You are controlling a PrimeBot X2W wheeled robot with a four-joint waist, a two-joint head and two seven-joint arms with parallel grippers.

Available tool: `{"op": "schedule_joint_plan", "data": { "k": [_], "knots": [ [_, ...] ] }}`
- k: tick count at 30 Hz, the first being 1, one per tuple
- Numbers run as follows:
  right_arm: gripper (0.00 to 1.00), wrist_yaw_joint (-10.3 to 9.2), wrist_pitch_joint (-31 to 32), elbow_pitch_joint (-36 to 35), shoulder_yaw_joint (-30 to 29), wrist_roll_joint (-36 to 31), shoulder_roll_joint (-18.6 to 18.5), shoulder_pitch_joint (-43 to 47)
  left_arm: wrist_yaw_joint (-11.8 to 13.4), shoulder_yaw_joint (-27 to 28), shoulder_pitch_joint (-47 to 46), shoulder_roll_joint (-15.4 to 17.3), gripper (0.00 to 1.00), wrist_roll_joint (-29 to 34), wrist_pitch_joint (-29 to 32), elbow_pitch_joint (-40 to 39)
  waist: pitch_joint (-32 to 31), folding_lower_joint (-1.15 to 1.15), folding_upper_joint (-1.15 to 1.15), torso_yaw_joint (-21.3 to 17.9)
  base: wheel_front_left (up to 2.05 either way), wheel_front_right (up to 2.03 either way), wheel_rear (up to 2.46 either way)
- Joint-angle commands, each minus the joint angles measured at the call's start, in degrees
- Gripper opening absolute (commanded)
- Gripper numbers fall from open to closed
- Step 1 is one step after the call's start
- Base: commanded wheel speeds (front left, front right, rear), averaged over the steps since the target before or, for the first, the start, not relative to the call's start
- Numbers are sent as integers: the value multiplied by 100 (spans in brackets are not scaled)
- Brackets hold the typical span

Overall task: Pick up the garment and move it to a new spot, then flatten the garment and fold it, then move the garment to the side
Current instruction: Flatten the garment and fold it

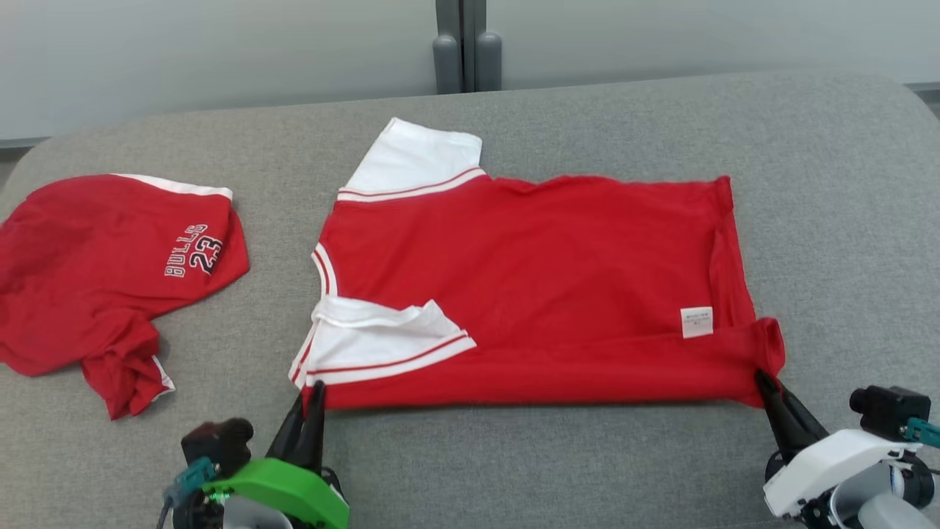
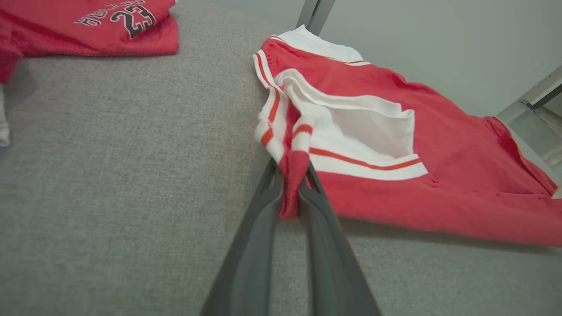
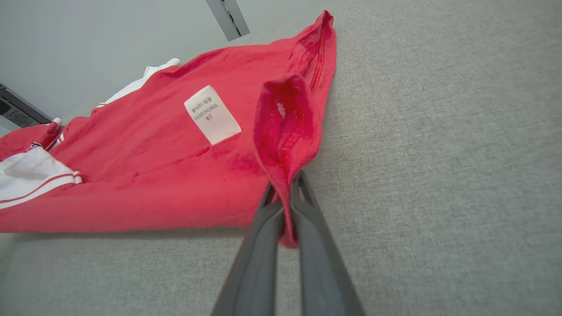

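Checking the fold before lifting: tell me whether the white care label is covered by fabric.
No, the white care label lies exposed on the spread red jersey, beside the corner clamped in the right pincer.

A grey fabric worktop (image 1: 587,455) carries a red shirt (image 1: 529,279) spread out at its middle and a crumpled red jersey (image 1: 95,272) on its left.

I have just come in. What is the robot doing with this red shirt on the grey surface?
The robot holds a red and white shirt spread on the grey cushion. Its left gripper is shut on the near corner by the sleeve, its right gripper on the near hem corner. A second red garment, printed BULLS 23, lies crumpled to the left, untouched.
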Motion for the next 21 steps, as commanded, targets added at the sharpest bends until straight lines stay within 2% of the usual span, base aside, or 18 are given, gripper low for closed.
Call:
{"op": "schedule_joint_plan", "data": {
  "k": [1,9,14,15,16,17,21],
  "knots": [
    [0,-7,-24,-106,-63,-56,-65,195,67,16,260,-8,0,63,-22,-164,-130,0,0,86,0,0,0],
    [0,-7,230,-450,-504,-81,-216,854,243,-127,979,-106,0,68,40,-774,-185,0,0,171,0,0,0],
    [0,-7,404,-573,-666,-143,-84,1018,262,-253,1082,-138,0,87,88,-785,-200,0,0,145,0,0,0],
    [38,-7,408,-593,-710,-175,-48,1020,287,-249,1095,-147,0,77,84,-776,-206,0,0,137,0,0,0],
    [63,-7,418,-609,-736,-201,-27,1017,311,-245,1094,-145,31,92,78,-776,-209,0,0,132,0,0,0],
    [100,-7,415,-634,-777,-226,14,1005,325,-238,1074,-124,100,133,67,-784,-208,0,0,122,0,0,0],
    [100,-7,248,-774,-991,-459,68,818,448,-63,932,-17,100,249,22,-885,-230,0,0,66,0,0,0]
  ]
}}
